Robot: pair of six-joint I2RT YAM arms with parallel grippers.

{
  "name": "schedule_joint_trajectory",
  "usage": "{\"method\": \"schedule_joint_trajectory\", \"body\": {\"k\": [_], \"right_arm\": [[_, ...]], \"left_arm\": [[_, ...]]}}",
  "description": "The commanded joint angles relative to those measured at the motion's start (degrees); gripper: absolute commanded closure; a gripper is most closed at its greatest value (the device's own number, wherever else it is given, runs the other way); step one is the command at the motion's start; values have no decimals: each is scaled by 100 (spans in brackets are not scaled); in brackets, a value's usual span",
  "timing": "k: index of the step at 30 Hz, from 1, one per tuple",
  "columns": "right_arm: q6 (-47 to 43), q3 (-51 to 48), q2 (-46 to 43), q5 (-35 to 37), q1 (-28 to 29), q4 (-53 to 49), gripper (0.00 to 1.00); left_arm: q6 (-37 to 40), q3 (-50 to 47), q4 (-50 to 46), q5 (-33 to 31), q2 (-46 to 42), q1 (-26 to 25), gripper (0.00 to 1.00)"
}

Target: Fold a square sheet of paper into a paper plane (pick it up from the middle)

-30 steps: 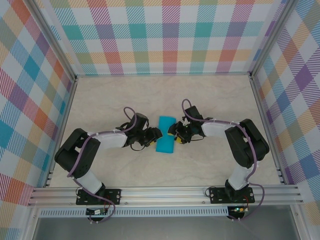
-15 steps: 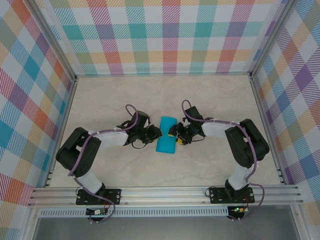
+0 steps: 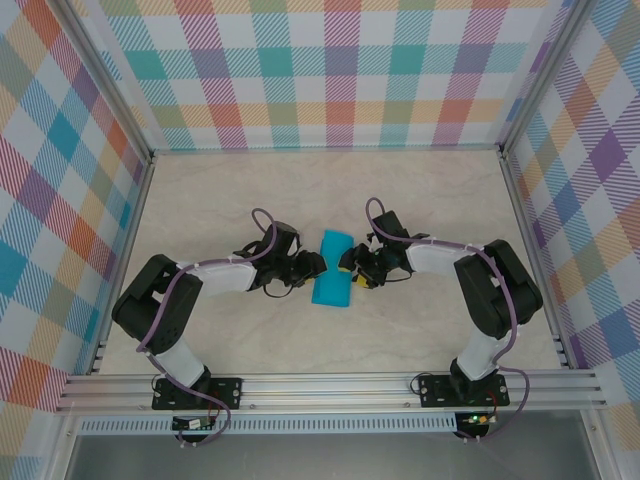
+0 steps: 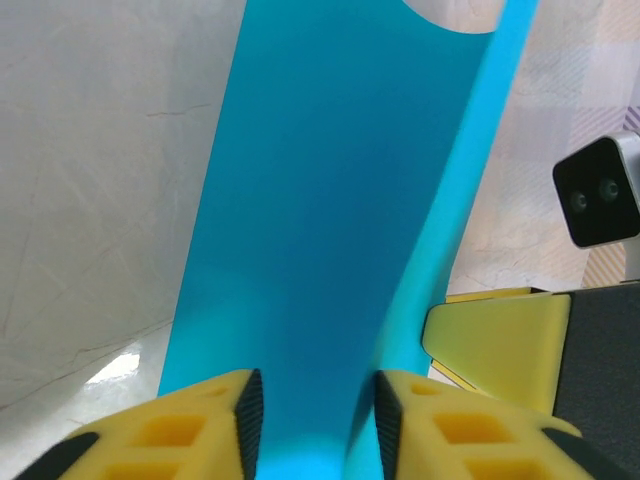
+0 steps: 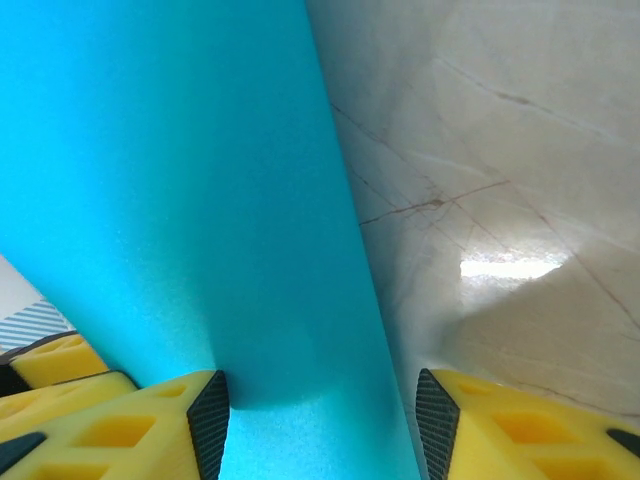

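Note:
The square sheet of paper (image 3: 332,268) is teal and lies as a narrow folded strip on the table between my two grippers. My left gripper (image 3: 311,266) is at the strip's left edge. In the left wrist view the paper (image 4: 330,200) runs up between the left gripper's (image 4: 315,425) parted pads, with its right edge raised. My right gripper (image 3: 349,269) is at the strip's right edge. In the right wrist view the paper (image 5: 180,200) lies under the right gripper (image 5: 322,425), whose jaws stand wide; the right pad (image 5: 434,420) is over bare table. No paper plane shape is visible.
The pale marble-look tabletop (image 3: 420,200) is bounded by checkered walls and metal rails (image 3: 320,385) along the near edge. From the left wrist view, the right gripper's yellow finger (image 4: 500,340) and its camera (image 4: 598,190) sit just beyond the paper.
My left gripper has edged right, closer onto the paper's left side, and its jaws narrowed and then parted again. The right gripper and the paper have barely moved.

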Motion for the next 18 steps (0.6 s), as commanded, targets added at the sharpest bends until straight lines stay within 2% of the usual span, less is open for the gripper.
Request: {"method": "schedule_joint_trajectory", "body": {"k": [1,7,10,18], "right_arm": [[-120,129,-86,-128,-45,-32,45],[-85,138,-41,-195,-44,30,45],[-84,156,-42,-201,-42,34,45],[-390,165,-139,-229,-162,-187,44]], "left_arm": [[-6,88,45,-18,55,62,58],[-28,116,198,174,176,62,57],[-50,136,331,330,272,62,60],[56,155,330,319,250,93,87]]}}
